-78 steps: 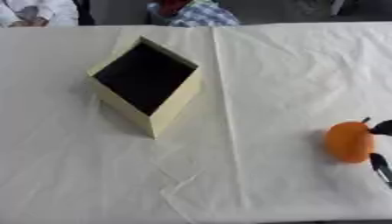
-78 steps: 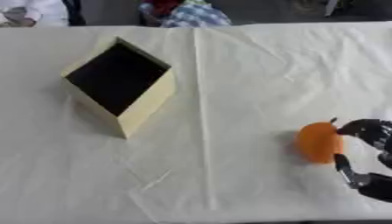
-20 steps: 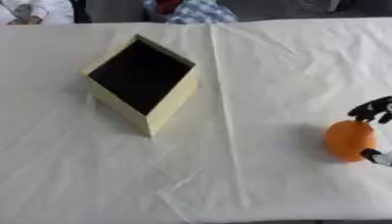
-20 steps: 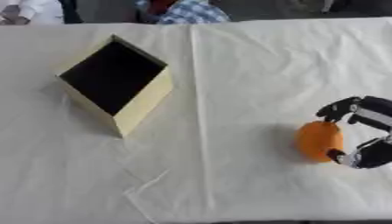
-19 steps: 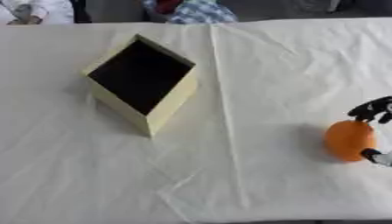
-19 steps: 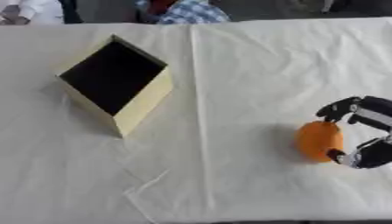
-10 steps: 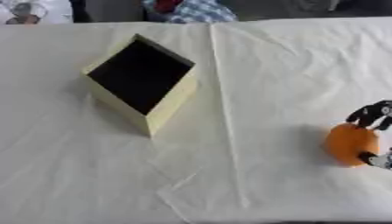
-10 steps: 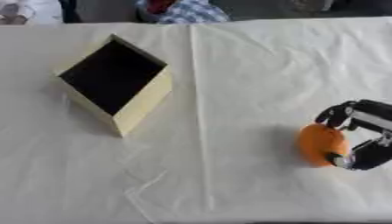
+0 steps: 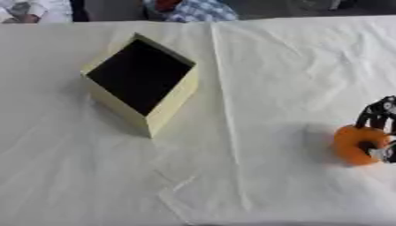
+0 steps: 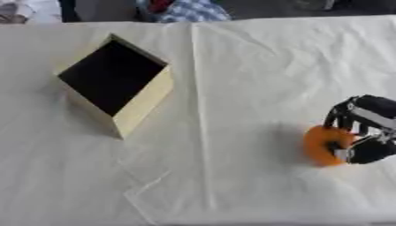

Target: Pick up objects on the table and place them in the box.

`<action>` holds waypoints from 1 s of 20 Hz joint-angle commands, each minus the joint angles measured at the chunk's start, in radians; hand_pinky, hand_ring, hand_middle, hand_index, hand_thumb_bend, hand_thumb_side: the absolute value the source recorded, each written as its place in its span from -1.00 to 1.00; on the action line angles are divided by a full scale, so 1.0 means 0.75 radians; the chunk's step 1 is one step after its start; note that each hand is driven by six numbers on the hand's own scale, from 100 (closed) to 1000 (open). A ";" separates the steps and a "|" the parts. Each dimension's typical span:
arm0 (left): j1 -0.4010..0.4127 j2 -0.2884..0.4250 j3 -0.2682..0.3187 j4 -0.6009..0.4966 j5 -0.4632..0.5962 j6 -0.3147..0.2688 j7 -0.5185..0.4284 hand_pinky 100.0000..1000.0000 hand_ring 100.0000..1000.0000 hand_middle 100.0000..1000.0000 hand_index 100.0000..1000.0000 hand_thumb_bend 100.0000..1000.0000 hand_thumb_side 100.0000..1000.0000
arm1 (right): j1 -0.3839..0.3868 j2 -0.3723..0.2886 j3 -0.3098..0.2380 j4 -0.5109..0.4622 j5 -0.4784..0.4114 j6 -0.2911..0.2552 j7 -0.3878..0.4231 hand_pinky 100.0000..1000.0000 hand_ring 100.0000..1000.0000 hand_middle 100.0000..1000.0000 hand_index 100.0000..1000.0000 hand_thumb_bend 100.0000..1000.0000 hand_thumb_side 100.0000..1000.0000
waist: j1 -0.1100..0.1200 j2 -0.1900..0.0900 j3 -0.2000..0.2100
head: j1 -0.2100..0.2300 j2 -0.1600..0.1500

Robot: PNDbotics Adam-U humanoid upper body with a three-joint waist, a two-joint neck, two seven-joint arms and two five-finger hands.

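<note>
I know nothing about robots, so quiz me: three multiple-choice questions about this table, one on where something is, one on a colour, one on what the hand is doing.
1. Where is the open cream cardboard box?
A. left part of the white tablecloth
B. right edge
C. under the hand

2. What colour is the round fruit-like object?
A. green
B. orange
C. blue

3. What is the robot's right hand doing?
A. lying flat, away from everything
B. inside the box
C. fingers curled round the round object

Answers: 1 A, the box stands left of the cloth's centre crease. 2 B, it is plainly orange. 3 C, black fingers wrap it.
</note>
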 commanded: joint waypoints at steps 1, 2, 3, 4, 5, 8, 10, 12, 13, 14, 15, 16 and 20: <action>-0.013 0.012 0.005 -0.025 0.002 0.001 -0.001 0.37 0.54 0.55 0.39 -1.00 0.48 | -0.010 -0.045 -0.006 -0.019 0.022 -0.008 -0.073 -0.49 0.00 -0.33 -0.03 -0.71 -1.00 | -0.003 -0.017 0.001 | -0.006 -0.010; -0.013 0.012 0.005 -0.025 0.002 0.001 -0.002 0.37 0.54 0.55 0.39 -1.00 0.48 | -0.011 -0.046 -0.003 -0.019 0.020 -0.013 -0.083 -0.50 -0.01 -0.34 -0.05 -0.72 -1.00 | -0.003 -0.017 0.001 | -0.006 -0.009; -0.013 0.012 0.004 -0.025 0.001 0.002 -0.003 0.37 0.54 0.55 0.39 -1.00 0.48 | -0.013 -0.047 -0.001 -0.019 0.017 -0.018 -0.090 -0.52 -0.01 -0.36 -0.07 -0.71 -1.00 | -0.003 -0.018 0.001 | -0.008 -0.009; -0.013 0.012 0.004 -0.025 0.001 0.002 -0.003 0.37 0.54 0.55 0.39 -1.00 0.48 | -0.016 -0.050 -0.001 -0.019 0.019 -0.023 -0.095 -0.53 -0.01 -0.38 -0.08 -0.72 -1.00 | -0.003 -0.018 0.001 | -0.008 -0.008; -0.012 0.012 0.005 -0.025 0.001 0.001 -0.003 0.37 0.54 0.55 0.39 -1.00 0.48 | -0.019 -0.052 -0.003 -0.019 0.024 -0.027 -0.100 -0.56 -0.02 -0.40 -0.12 -0.71 -1.00 | -0.003 -0.018 0.001 | -0.009 -0.008; -0.012 0.012 0.005 -0.025 0.001 0.002 -0.003 0.37 0.54 0.55 0.39 -1.00 0.47 | -0.033 -0.058 -0.011 -0.019 0.042 -0.047 -0.123 -0.64 -0.05 -0.45 -0.16 -0.72 -1.00 | -0.004 -0.020 0.000 | -0.010 -0.006; -0.011 0.012 0.005 -0.025 0.002 0.002 -0.003 0.37 0.54 0.55 0.39 -1.00 0.47 | -0.043 -0.063 -0.019 -0.019 0.053 -0.059 -0.137 -0.68 -0.07 -0.47 -0.18 -0.72 -1.00 | -0.004 -0.022 -0.001 | -0.011 -0.006; -0.011 0.013 0.006 -0.025 0.002 0.002 -0.003 0.37 0.54 0.55 0.39 -1.00 0.47 | -0.059 -0.070 -0.030 -0.019 0.063 -0.072 -0.148 -0.72 -0.08 -0.48 -0.18 -0.72 -1.00 | -0.004 -0.024 -0.001 | -0.011 -0.006; -0.011 0.013 0.007 -0.025 0.002 0.001 -0.003 0.37 0.54 0.55 0.39 -1.00 0.47 | -0.068 -0.074 -0.035 -0.019 0.066 -0.079 -0.153 -0.72 -0.07 -0.48 -0.18 -0.71 -1.00 | -0.005 -0.024 0.000 | -0.011 -0.006; -0.011 0.014 0.006 -0.025 0.003 0.001 -0.003 0.37 0.54 0.55 0.39 -1.00 0.47 | -0.079 -0.081 -0.040 -0.019 0.069 -0.088 -0.154 -0.71 -0.07 -0.48 -0.18 -0.70 -1.00 | -0.005 -0.025 0.000 | -0.012 -0.004; -0.011 0.015 0.006 -0.025 0.003 0.001 -0.003 0.37 0.54 0.55 0.39 -1.00 0.47 | -0.090 -0.090 -0.043 -0.019 0.071 -0.095 -0.153 -0.69 -0.07 -0.47 -0.18 -0.68 -1.00 | -0.006 -0.026 0.000 | -0.013 -0.003; -0.011 0.015 0.006 -0.025 0.003 0.001 -0.003 0.37 0.54 0.55 0.39 -1.00 0.47 | -0.100 -0.099 -0.044 -0.019 0.074 -0.101 -0.149 -0.68 -0.07 -0.47 -0.18 -0.67 -1.00 | -0.007 -0.027 0.000 | -0.015 -0.003; -0.010 0.016 0.005 -0.025 0.003 0.003 -0.004 0.37 0.54 0.56 0.39 -1.00 0.47 | -0.141 -0.122 -0.047 -0.019 0.079 -0.116 -0.132 -0.68 -0.07 -0.36 -0.16 -0.63 -1.00 | -0.011 -0.026 0.006 | -0.017 -0.003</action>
